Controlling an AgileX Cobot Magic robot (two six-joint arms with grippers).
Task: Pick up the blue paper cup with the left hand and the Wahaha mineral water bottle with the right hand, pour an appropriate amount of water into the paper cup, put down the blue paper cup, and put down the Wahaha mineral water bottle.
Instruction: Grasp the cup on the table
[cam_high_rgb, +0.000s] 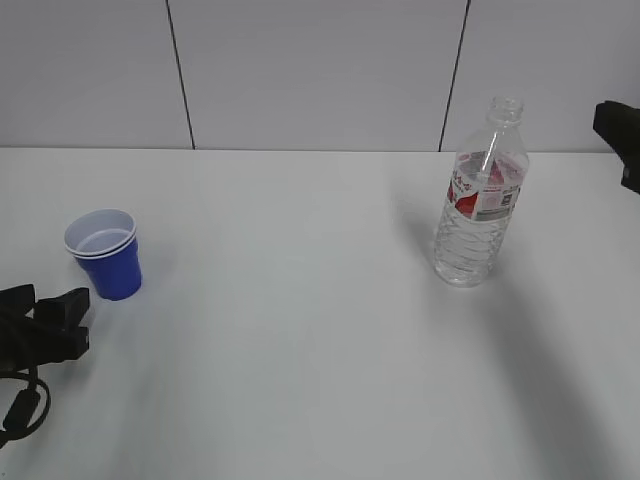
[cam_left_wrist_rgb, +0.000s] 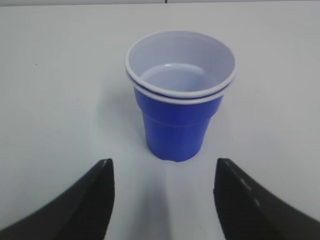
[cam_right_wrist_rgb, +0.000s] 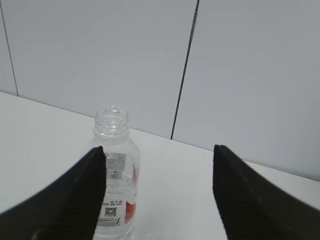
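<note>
The blue paper cup (cam_high_rgb: 104, 255) stands upright on the white table at the left, white inside, with a doubled white rim. My left gripper (cam_high_rgb: 45, 305) sits low just in front of it. In the left wrist view the cup (cam_left_wrist_rgb: 177, 117) stands a short way beyond the open left gripper (cam_left_wrist_rgb: 164, 167), and nothing is between the fingers. The Wahaha mineral water bottle (cam_high_rgb: 480, 195) stands upright and uncapped at the right, with clear water in it. My right gripper (cam_high_rgb: 618, 135) hovers at the right edge, apart from the bottle. Seen from the right wrist, the bottle (cam_right_wrist_rgb: 119, 185) is ahead, partly behind the left finger of the open right gripper (cam_right_wrist_rgb: 158, 150).
A grey panelled wall (cam_high_rgb: 320, 70) with dark vertical seams runs along the table's far edge. White tabletop (cam_high_rgb: 290, 300) lies between cup and bottle. Loose black cable (cam_high_rgb: 22, 405) hangs by the left arm at the near left corner.
</note>
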